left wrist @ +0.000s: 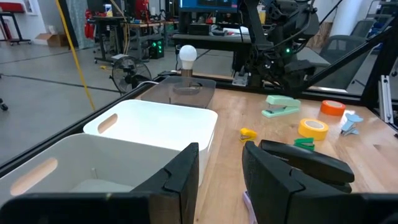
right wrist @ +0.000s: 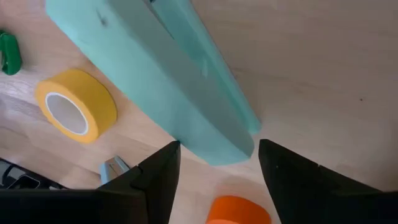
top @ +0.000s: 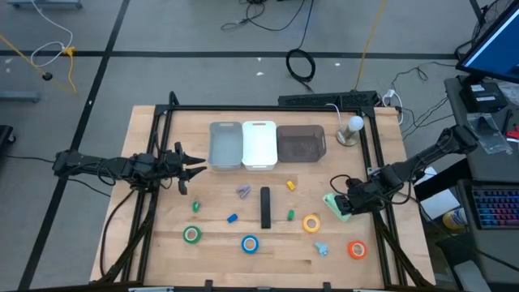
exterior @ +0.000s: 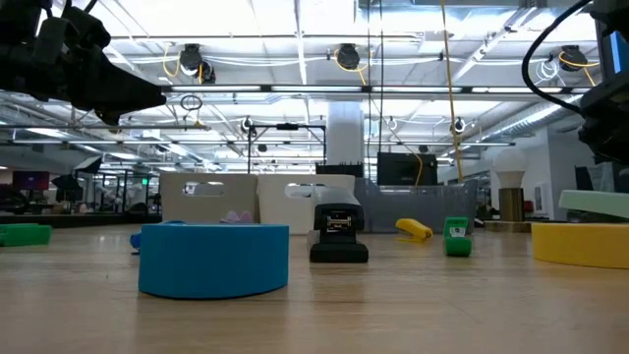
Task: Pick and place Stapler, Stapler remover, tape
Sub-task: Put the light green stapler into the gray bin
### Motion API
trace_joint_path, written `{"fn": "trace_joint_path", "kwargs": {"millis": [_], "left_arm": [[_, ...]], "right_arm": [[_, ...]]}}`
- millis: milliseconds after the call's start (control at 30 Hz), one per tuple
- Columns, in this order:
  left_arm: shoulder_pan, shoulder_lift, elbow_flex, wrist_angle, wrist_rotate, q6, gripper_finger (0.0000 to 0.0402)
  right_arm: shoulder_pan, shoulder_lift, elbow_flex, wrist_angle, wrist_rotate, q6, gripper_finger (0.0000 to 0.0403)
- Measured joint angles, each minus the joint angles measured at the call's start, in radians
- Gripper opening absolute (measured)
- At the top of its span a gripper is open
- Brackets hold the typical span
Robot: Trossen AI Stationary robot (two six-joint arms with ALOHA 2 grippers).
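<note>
A mint-green stapler (top: 335, 204) lies flat on the table near the right edge. My right gripper (top: 350, 199) hangs over its end, open, with one finger on either side of the stapler's end (right wrist: 224, 140); no touch shows. A black stapler (top: 265, 207) lies mid-table. The tape rolls rest flat: green (top: 191, 235), blue (top: 250, 243), yellow (top: 311, 223), orange (top: 357, 249). Small staple removers are scattered about, such as a purple one (top: 243, 192) and a light-blue one (top: 322, 248). My left gripper (top: 191, 166) waits open at the table's left, beside the grey bin.
Three bins stand in a row at the far middle: grey (top: 225, 146), white (top: 259, 144), dark clear (top: 301, 143). A bulb on a stand (top: 353, 130) sits at the far right. A black frame rail (top: 381, 174) runs along the right side close to my right arm.
</note>
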Motion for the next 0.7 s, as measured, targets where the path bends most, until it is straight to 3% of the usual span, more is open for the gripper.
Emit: {"fn": "trace_joint_path", "kwargs": {"millis": [133, 467, 700], "left_arm": [[0.0, 0.0, 0.0, 0.0, 0.0, 0.0, 0.0122], [0.0, 0.0, 0.0, 0.0, 0.0, -0.001, 0.0122], [0.0, 0.0, 0.0, 0.0, 0.0, -0.002, 0.0122]], "right_arm": [[0.0, 0.0, 0.0, -0.003, 0.012, -0.014, 0.021], [0.0, 0.0, 0.001, -0.004, 0.157, -0.104, 0.021], [0.0, 0.0, 0.001, -0.005, 0.16, -0.151, 0.021]]}}
